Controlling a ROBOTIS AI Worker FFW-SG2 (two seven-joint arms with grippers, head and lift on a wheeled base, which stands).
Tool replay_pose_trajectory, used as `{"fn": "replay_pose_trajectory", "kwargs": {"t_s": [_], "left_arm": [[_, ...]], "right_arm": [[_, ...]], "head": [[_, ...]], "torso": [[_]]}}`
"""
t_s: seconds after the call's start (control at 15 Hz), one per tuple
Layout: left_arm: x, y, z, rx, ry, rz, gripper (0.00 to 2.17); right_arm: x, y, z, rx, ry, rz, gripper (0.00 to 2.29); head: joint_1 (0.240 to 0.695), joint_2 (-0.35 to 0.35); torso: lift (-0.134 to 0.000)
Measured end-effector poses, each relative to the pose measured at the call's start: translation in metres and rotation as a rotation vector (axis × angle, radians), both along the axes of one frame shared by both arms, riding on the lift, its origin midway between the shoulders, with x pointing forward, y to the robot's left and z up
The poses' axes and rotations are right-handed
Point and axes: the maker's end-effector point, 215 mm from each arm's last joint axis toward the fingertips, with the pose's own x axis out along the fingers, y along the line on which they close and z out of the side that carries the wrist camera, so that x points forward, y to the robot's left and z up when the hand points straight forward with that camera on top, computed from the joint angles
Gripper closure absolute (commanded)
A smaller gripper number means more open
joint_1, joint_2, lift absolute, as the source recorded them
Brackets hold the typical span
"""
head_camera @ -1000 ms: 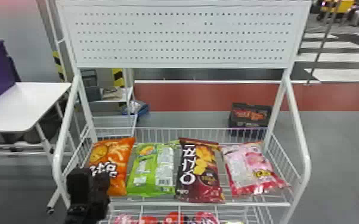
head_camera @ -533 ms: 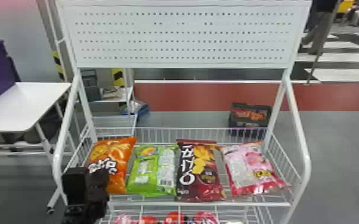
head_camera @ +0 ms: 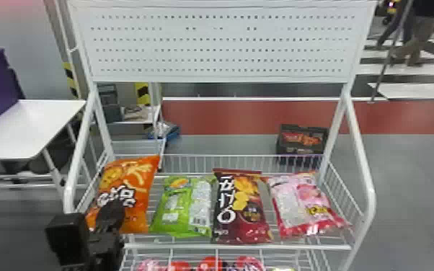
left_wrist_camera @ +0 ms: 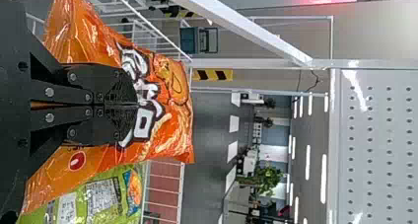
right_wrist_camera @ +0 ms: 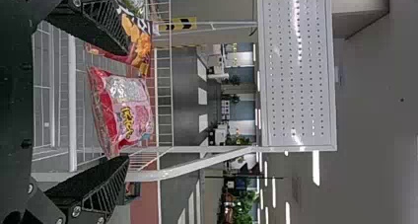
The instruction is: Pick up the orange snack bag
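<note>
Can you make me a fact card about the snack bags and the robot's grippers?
Shelf: white wire
Bags, robot's left to right: orange snack bag, green bag, dark red bag, pink bag
Left gripper: jaws shut on the orange snack bag
Right gripper: jaws open, holding nothing

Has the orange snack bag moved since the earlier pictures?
Yes, upward in the head view: the orange snack bag's top corner, earlier below the wire basket's back rail, now reaches about level with it.
</note>
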Motion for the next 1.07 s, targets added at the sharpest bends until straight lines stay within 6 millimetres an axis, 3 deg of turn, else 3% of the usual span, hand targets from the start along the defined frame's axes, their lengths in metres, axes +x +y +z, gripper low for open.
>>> {"fn": "replay_pose_trajectory", "kwargs": {"t_s": [0.53,1.07], "left_arm": [[-0.083,0.02,0.022,-0.053,-0.116,0.018,1.35],[-0.138,0.027,0.03,-0.071,-0.194,0.022,1.35]], "right_arm": [[0.001,0.001,-0.002,0.003,0.004,0.002,0.14],[0.003,0.004,-0.005,0.006,0.006,0.007,0.14]], "head": [[0.499,0.0],[0.499,0.0]], "torso": [[0.0],[0.0]]}}
